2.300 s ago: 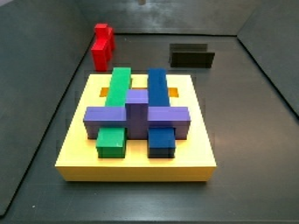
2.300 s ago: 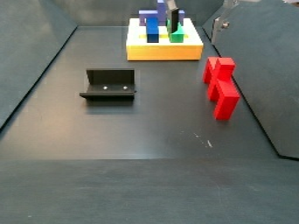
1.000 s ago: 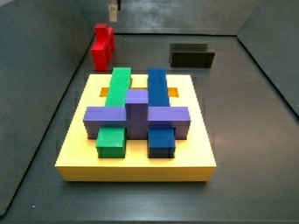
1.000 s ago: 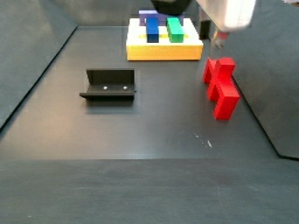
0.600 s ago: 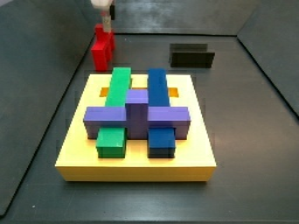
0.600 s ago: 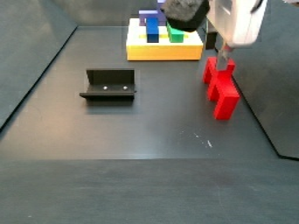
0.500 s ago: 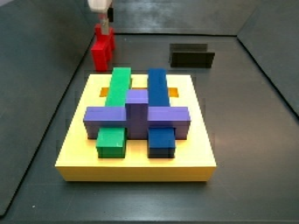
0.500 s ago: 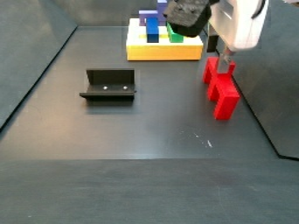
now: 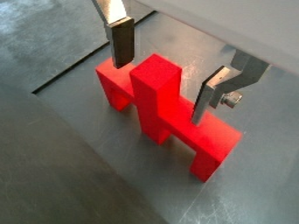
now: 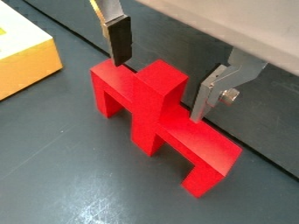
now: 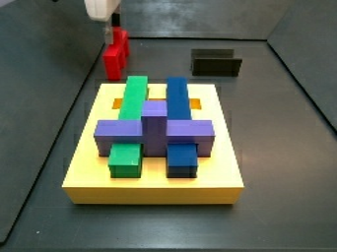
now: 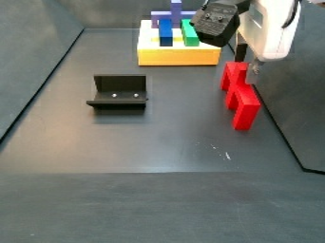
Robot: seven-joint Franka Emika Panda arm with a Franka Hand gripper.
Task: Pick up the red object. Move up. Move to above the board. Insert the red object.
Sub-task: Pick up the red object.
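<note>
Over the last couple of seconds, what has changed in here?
The gripper came in from above and dropped down over the red object; its open fingers now straddle the central post, not gripping yet. The red object, the board and the fixture have not moved.

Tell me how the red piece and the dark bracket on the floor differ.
The red piece is bright red and blocky, with legs and a post; the bracket is blackish and U-shaped. The open claw straddles the red piece's post, one finger on each side; nothing is near the bracket. Both rest on the dark floor, off the yellow board.
</note>
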